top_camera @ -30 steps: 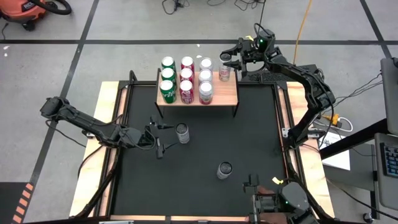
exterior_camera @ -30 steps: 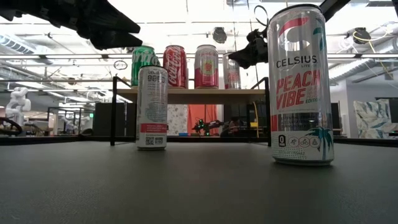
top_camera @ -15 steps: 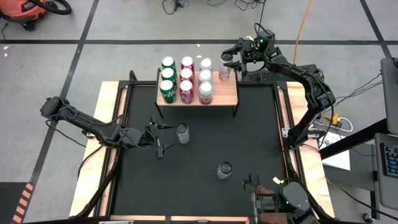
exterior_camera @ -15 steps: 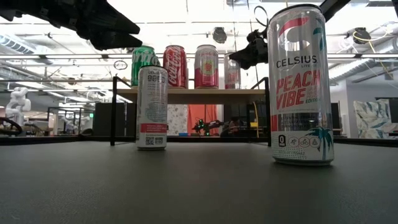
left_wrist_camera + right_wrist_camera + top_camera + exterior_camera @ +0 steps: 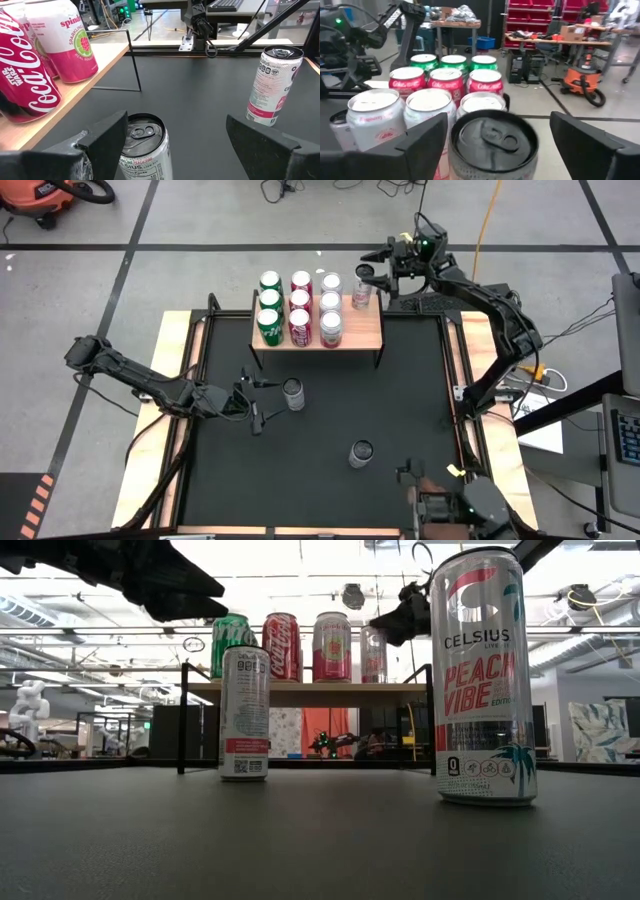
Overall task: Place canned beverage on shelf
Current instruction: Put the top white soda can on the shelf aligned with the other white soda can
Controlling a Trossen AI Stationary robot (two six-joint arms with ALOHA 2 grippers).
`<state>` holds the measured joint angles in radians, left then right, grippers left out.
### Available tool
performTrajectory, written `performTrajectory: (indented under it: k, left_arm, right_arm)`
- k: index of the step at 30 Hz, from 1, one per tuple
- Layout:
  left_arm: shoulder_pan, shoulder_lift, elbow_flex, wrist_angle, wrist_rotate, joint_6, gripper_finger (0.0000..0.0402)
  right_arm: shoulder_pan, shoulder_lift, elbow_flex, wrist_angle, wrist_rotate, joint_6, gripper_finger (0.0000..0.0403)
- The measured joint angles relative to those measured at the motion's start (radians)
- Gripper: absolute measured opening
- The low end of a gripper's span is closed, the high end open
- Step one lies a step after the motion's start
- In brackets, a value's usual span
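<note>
Two dark jointed arms (image 5: 130,375) with black wedge-shaped jaws.

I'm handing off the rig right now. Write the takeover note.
Right end effector: open around the tenth can at the back right of the shelf; can stands released.
Left end effector: open, beside the far-left can on the mat, not gripping.
Done: ten cans on the shelf.
Left: that can and the Celsius can, both upright on the mat.

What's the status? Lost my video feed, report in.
Right gripper open, at the can just set on the shelf. Left gripper open beside a mat can. Another can waits. Nothing blocking.
</note>
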<state>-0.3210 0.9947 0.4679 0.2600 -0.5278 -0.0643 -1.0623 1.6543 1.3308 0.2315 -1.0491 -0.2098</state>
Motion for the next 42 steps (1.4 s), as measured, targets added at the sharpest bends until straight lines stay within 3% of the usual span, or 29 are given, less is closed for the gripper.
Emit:
performTrajectory:
  k: [9,14,18,28,33,38,42]
  left_arm:
    - [0.000,0.000,0.000,-0.003,0.000,0.001,0.0338]
    - [0.000,0.000,0.000,0.003,0.000,0.000,0.0338]
    - [0.000,0.000,0.000,0.008,0.000,-0.001,0.0337]
    - [0.000,0.000,0.000,0.012,-0.004,-0.002,0.0338]
    - [0.000,0.000,0.000,0.017,-0.031,-0.007,0.0338]
    - [0.000,0.000,0.000,0.020,-0.047,-0.009,0.0338]
    - [0.001,0.000,0.000,0.023,-0.161,-0.033,0.0338]
  right_arm:
    - [-0.012,-0.146,0.001,-0.145,0.063,-0.038,0.0336]
    - [0.009,-0.295,0.001,-0.318,0.250,-0.107,0.0335]
    - [0.066,-0.418,0.002,-0.430,0.337,-0.141,0.0334]
    - [0.271,-0.623,-0.004,-0.706,0.340,-0.095,0.0334]
    - [0.440,-0.695,-0.134,-0.633,0.376,-0.014,0.0334]
    - [0.600,-0.800,-0.346,-0.474,0.545,0.039,0.0334]
    - [0.724,-0.860,-0.523,-0.305,0.646,0.072,0.0334]
